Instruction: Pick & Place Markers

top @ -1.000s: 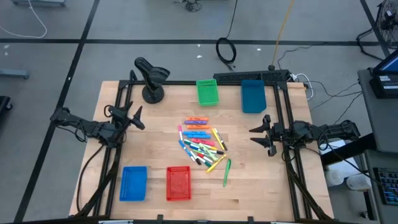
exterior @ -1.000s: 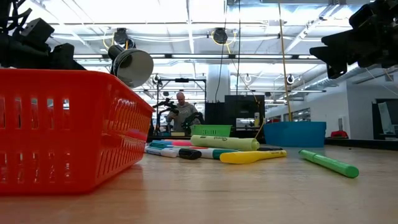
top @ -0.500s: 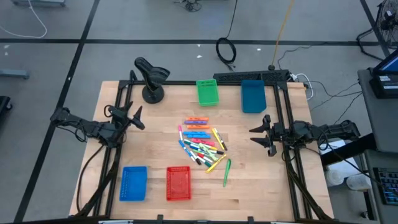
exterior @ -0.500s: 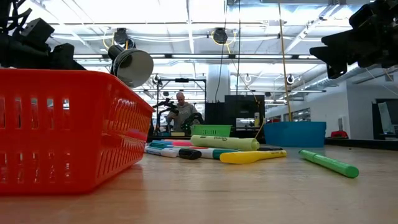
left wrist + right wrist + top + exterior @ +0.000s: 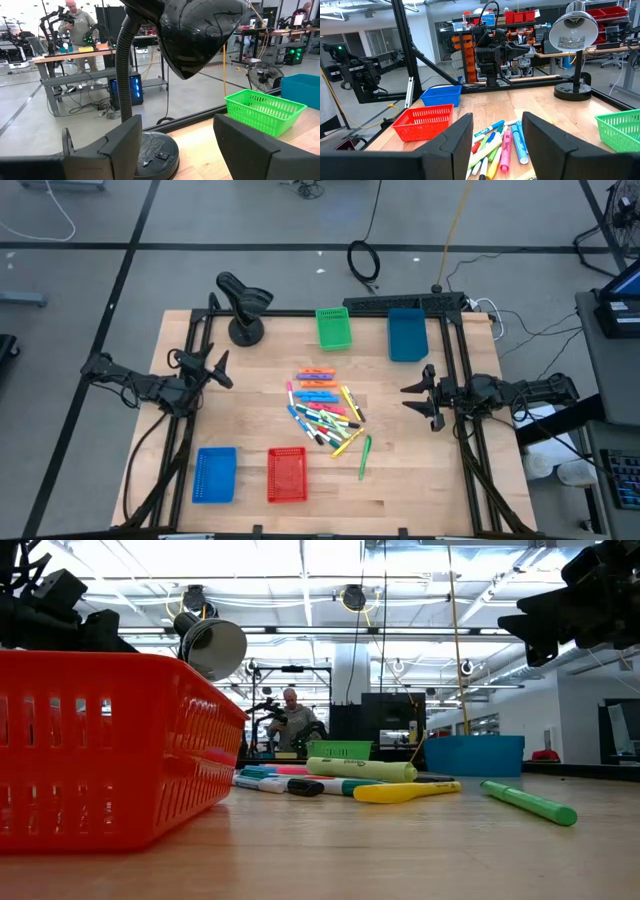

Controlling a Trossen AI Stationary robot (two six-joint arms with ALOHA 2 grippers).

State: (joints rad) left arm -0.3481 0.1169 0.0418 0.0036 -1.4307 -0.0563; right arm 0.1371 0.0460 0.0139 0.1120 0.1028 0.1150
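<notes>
Markers heaped mid-table, left gripper and right gripper released, empty, near opposite edges

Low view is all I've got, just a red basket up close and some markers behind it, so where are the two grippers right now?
Observer: The left gripper hangs open at the table's left side, holding nothing.
Operator: And the right one?
Observer: The right gripper is open too, at the right side, facing the markers piled mid-table.
Operator: Any marker lying apart from the pile?
Observer: Yes, a green marker lies alone, between the pile and the table's near edge.
Operator: Other baskets?
Observer: A blue basket sits beside the red basket; a green basket and a teal bin stand at the far edge.
</notes>
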